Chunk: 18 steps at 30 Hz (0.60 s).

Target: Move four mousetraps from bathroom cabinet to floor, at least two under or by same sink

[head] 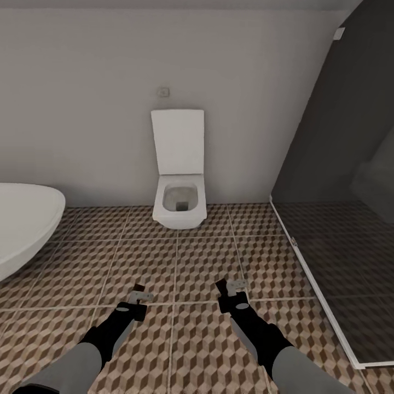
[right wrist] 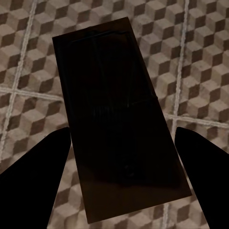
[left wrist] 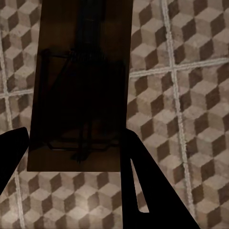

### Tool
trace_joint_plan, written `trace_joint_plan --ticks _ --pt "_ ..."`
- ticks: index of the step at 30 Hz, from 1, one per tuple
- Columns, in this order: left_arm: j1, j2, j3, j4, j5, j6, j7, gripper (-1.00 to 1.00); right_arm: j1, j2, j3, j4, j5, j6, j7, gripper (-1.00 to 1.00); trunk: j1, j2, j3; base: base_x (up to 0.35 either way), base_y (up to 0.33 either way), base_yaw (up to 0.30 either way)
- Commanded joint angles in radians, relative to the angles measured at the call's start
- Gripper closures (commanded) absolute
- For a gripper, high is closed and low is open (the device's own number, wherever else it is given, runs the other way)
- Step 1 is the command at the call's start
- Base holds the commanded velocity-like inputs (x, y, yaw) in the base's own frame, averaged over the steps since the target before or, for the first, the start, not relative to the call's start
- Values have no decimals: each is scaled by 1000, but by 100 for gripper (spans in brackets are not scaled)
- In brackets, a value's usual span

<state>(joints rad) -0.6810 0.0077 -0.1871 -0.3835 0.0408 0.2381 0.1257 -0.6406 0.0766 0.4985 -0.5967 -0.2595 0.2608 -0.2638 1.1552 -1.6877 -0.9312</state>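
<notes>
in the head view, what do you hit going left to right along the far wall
sink → toilet → dark shower screen

Wall-hung toilet (head: 179, 205): white, square bowl, lid (head: 178, 141) raised upright against the wall, bowl open.
Flush button (head: 163, 92): small, pale, set on the wall just above the lid.
Wall (head: 82, 109): plain light grey, runs behind the toilet.
Sink (head: 24, 227): white, rounded rim, at the left edge, partly cut off.
Shower screen (head: 339, 164): dark glass panel at right, with a white sill (head: 314, 284) along its foot.
</notes>
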Motion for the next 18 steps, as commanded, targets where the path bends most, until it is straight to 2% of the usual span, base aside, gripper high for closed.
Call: trace_joint_plan --ticks 1,8,18 --pt "0 0 0 0 0 0 0 100 0 0 0 0 0 0 0 100 4 -7 -5 0 0 0" --pt "0 0 0 0 0 0 0 100 1 0 0 0 0 0 0 100 31 -56 -38 0 0 0" --pt "0 -2 0 -2 -1 0 -1 100 0 0 0 0 0 0 0 100 31 -56 -53 0 0 0"
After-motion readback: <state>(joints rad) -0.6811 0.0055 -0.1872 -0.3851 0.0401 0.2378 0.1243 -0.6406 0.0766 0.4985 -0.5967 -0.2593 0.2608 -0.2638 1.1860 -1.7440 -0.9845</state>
